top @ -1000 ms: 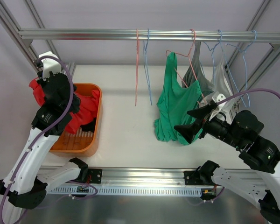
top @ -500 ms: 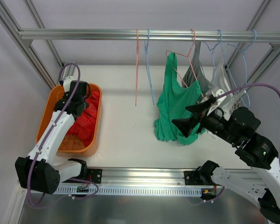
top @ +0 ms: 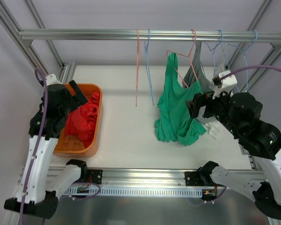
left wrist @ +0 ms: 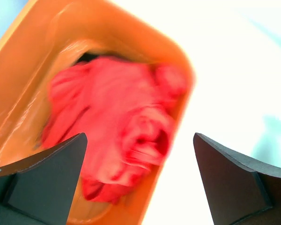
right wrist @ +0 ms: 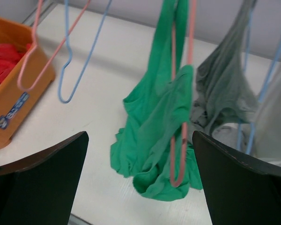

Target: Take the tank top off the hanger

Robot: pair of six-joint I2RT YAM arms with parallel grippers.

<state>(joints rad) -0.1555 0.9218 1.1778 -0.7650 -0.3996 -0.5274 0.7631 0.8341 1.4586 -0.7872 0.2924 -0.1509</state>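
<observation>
Past the wide-open right claw [right wrist: 140,180], only its wrist view shows the hanger [right wrist: 172,140] bottom.

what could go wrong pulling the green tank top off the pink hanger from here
1. The green tank top is draped and bunched around the pink hanger. A pull might snag the cloth, or lift the hanger off the rail.
2. The grey top hangs right beside it, so the open right tool might catch that cloth too.
</observation>
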